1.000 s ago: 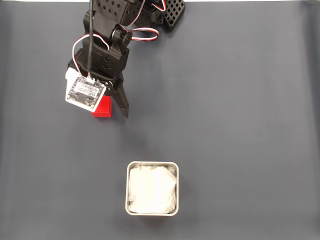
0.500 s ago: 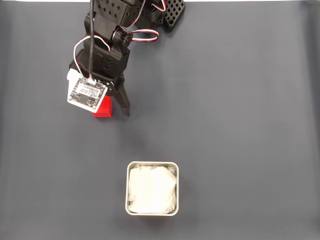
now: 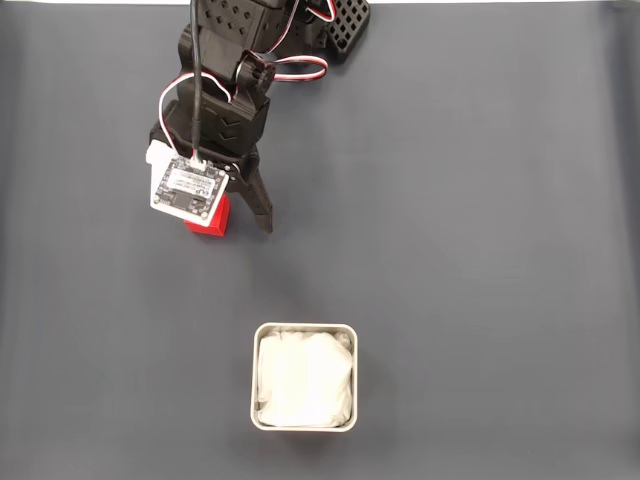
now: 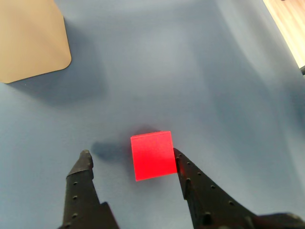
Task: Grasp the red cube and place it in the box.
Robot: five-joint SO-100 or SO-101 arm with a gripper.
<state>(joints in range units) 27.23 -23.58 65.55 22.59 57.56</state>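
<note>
— What differs from a second ago?
— In the fixed view the arm's wrist with its white board (image 3: 188, 187) sits further right than before, and covers more of the red cube (image 3: 210, 220).
— And the gripper (image 3: 235, 222)?
— Its dark finger (image 3: 258, 205) also stands further right, so a wider gap shows between finger and cube.

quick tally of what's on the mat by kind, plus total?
Red cube: 1, between the open claw's fingers, on the mat
Box: 1, white lining inside, nothing else visible in it
Total: 2
</note>
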